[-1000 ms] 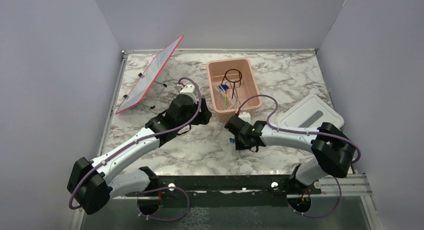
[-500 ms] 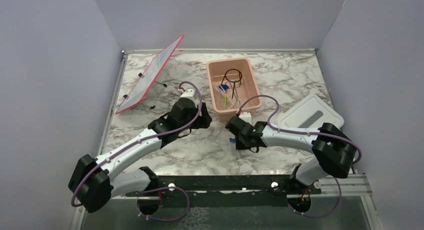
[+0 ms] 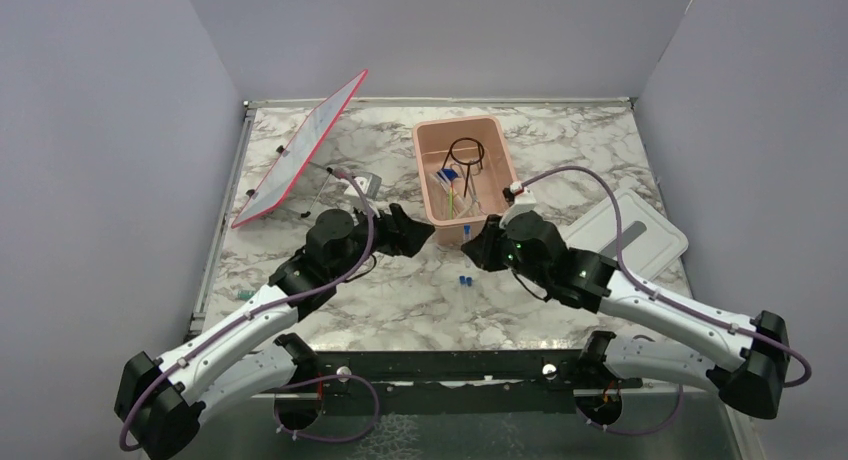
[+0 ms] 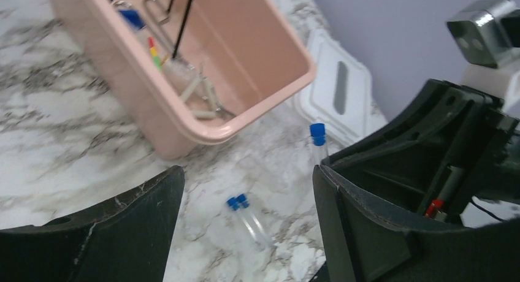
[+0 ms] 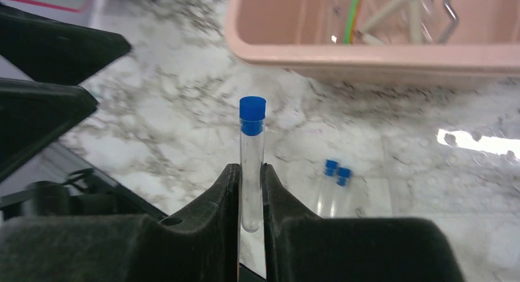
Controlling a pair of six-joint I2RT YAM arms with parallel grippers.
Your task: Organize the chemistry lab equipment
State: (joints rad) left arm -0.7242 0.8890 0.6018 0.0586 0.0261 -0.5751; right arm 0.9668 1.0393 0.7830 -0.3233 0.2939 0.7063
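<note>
Most of the lab things lie in the pink tub (image 3: 456,122) at the back of the counter (image 3: 570,150), so the job looks nearly done. A big flat panel (image 3: 300,155) with a red edge leans at the left. The tub's white lid (image 3: 625,230) lies flat on the right, just beside the right arm. Inside the tub I can see the black wire ring stand (image 3: 465,152), the green-yellow stick (image 3: 452,195) and some thin clear pieces.

Three tubes are not in the tub yet. The two clear tubes (image 3: 465,279) with blue caps lie side by side on the counter, in front of the tub and between the two arms. The third tube (image 5: 252,153) is in the right gripper (image 5: 250,171). Its fingers squeeze the lower part of the tube, which stands up with its blue cap on top. This arm stretches forward and to the left, high over the counter, and the tube is near the tub's front wall. I think the tub is where it should go next.

The left gripper (image 3: 415,235) comes in from the other side, tipped down near the tub's front left corner. Its fingers (image 4: 122,233) are wide apart and hold nothing. The two loose tubes show on the counter under the gap.

One tiny greenish thing (image 3: 243,295) lies at the counter's left edge. It is too small to tell what it is.
</note>
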